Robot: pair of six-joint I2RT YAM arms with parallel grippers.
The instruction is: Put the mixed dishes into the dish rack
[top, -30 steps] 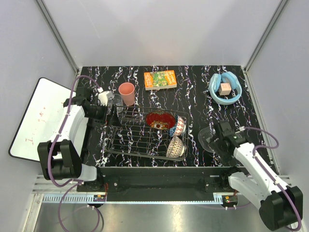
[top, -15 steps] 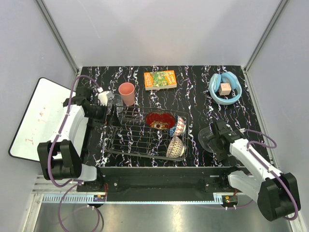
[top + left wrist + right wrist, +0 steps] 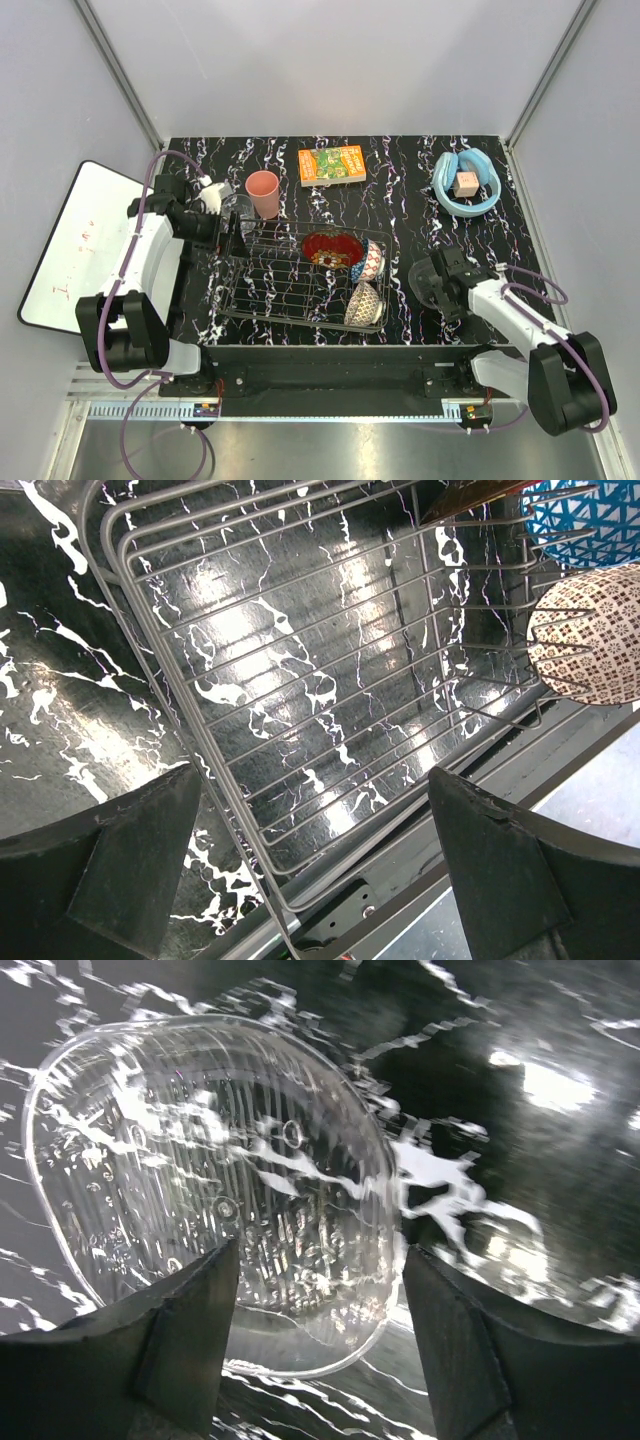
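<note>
The dark wire dish rack (image 3: 285, 300) holds the glossy red bowl (image 3: 328, 248), blue patterned bowl (image 3: 368, 262) and beige patterned bowl (image 3: 364, 303) at its right side. The salmon-pink cup (image 3: 263, 192) stands behind the rack. The clear tumbler (image 3: 236, 210) shows faintly at the rack's far left corner, beside my left gripper (image 3: 243, 232). That gripper (image 3: 315, 880) is open and empty above the rack's (image 3: 300, 680) bare left half. My right gripper (image 3: 434, 280) is open over the clear glass bowl (image 3: 200, 1160), whose near rim lies between the fingers.
An orange-green box (image 3: 332, 164) lies at the back middle. Light-blue headphones (image 3: 466, 184) with a small block lie at the back right. A white board (image 3: 75, 245) leans off the table's left edge. The beige bowl (image 3: 590, 630) and blue bowl (image 3: 565, 520) show in the left wrist view.
My right gripper has moved left and forward onto the glass bowl. My left gripper has shifted slightly up and left at the rack's corner.
</note>
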